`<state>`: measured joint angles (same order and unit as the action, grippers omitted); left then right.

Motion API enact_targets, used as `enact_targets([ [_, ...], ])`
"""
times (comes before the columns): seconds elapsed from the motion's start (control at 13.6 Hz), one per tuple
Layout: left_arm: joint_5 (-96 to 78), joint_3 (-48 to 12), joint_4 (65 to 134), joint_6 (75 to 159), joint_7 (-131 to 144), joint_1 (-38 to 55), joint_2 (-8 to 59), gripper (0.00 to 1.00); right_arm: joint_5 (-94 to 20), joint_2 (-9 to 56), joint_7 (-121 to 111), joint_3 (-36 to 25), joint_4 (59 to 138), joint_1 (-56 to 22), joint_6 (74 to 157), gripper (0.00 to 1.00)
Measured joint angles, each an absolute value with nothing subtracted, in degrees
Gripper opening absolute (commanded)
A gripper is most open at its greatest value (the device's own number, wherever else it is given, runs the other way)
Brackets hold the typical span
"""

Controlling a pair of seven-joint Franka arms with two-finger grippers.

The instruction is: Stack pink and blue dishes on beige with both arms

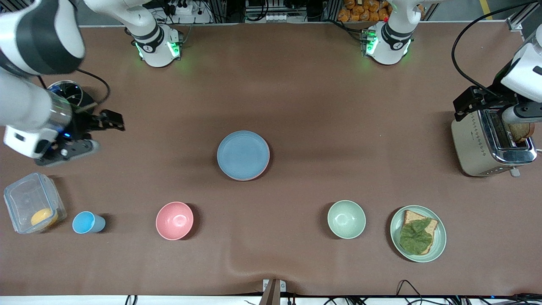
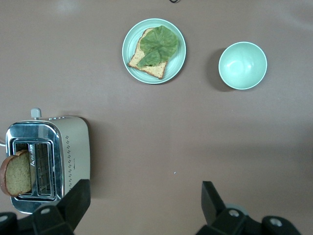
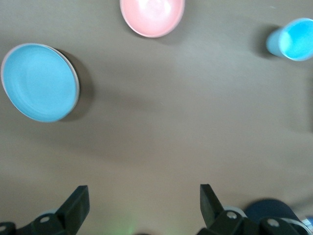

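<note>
The blue plate (image 1: 243, 154) lay mid-tabletop on top of the stack, a pink rim (image 1: 258, 174) just showing beneath it; the beige plate, I think, sat hidden underneath. My right gripper (image 3: 142, 205) hung over bare tabletop at the right arm's end, fingers spread and empty. My left gripper (image 2: 144, 203) hovered beside the toaster (image 1: 487, 142), fingers spread wide, holding nothing.
</note>
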<state>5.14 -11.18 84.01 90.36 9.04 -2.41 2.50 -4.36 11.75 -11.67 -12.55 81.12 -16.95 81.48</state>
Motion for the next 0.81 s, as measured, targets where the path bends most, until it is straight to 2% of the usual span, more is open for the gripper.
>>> enact_targets([
  [0.15,5.14,-11.21,84.02,89.69,9.04,-2.4,2.49,1.0,-0.99,8.64,-11.69,-7.07,81.12,-10.75,80.91,1.0],
  [0.29,5.14,-11.26,84.03,88.92,9.04,-2.39,2.49,1.0,0.22,6.16,-11.69,-4.67,81.16,-6.42,80.97,1.0],
  [0.44,4.22,-11.3,84.05,87.76,9.04,-2.39,2.49,1.0,0.3,4.35,-11.67,-4.09,82.09,-3.55,81.45,1.0],
  [0.81,2.95,-11.41,84.09,86.27,9.04,-2.38,2.49,1.0,0.3,1.72,-11.66,-3.77,88.39,-0.89,89.31,1.0],
])
